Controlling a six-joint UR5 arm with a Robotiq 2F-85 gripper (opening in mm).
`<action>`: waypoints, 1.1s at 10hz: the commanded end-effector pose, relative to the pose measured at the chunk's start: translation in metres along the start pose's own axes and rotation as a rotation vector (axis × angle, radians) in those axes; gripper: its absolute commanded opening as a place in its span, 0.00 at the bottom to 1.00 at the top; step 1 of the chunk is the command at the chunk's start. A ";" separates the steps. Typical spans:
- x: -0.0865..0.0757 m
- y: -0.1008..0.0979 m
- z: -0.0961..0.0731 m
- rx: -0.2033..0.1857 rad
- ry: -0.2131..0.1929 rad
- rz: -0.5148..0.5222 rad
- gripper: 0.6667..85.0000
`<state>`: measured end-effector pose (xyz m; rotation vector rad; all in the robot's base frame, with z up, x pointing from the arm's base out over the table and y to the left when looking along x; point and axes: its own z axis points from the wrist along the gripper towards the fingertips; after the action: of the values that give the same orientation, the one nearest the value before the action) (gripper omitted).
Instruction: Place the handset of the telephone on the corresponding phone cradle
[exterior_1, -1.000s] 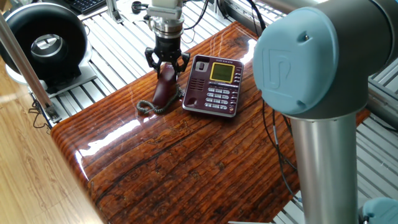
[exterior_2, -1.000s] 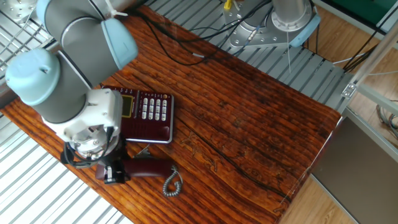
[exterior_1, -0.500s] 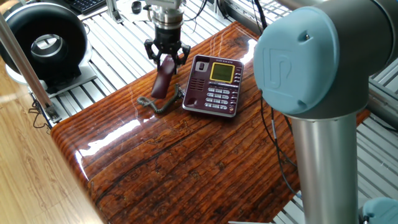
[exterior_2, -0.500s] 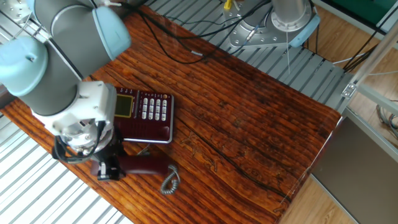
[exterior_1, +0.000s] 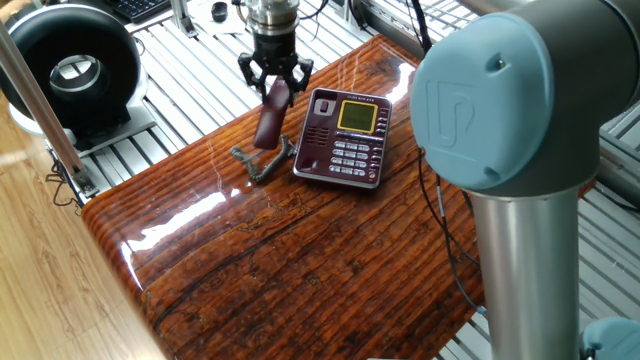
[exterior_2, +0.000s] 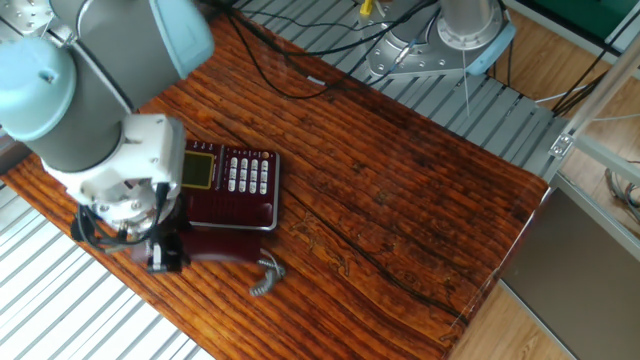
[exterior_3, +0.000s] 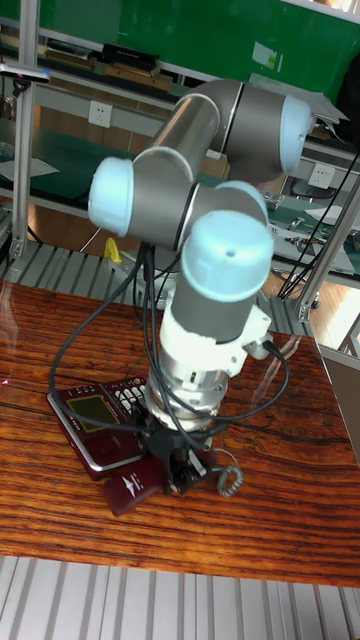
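Note:
The dark maroon handset (exterior_1: 269, 122) hangs tilted above the table, its upper end held in my gripper (exterior_1: 276, 86), which is shut on it. Its grey coiled cord (exterior_1: 260, 163) trails on the wood just below. The telephone (exterior_1: 343, 138) lies right of the handset, and its cradle (exterior_1: 311, 140) along the left side is uncovered. In the other fixed view the gripper (exterior_2: 163, 251) holds the handset (exterior_2: 218, 244) just in front of the telephone (exterior_2: 230, 186), with the cord (exterior_2: 265, 278) beside it. The tall fixed view shows the handset (exterior_3: 133, 486) under the wrist, next to the telephone (exterior_3: 92, 424).
A black round device (exterior_1: 72, 68) stands off the table's far left corner on slatted aluminium framing. Black cables (exterior_2: 300, 82) cross the far side of the wooden table (exterior_2: 400, 200). A second arm's base (exterior_2: 440, 35) stands beyond it. My own arm's elbow (exterior_1: 500, 100) blocks the right foreground.
The gripper has risen with the handset, lifting it off the table and tilting it. The coiled cord has been dragged closer to the telephone.

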<state>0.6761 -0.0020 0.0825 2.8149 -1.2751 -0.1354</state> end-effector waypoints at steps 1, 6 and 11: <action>0.003 0.029 -0.015 -0.058 0.036 -0.004 0.14; -0.001 0.058 -0.016 -0.105 0.054 0.060 0.14; -0.011 0.061 -0.014 -0.124 0.022 0.067 0.14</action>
<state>0.6300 -0.0384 0.1015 2.6633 -1.2802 -0.1461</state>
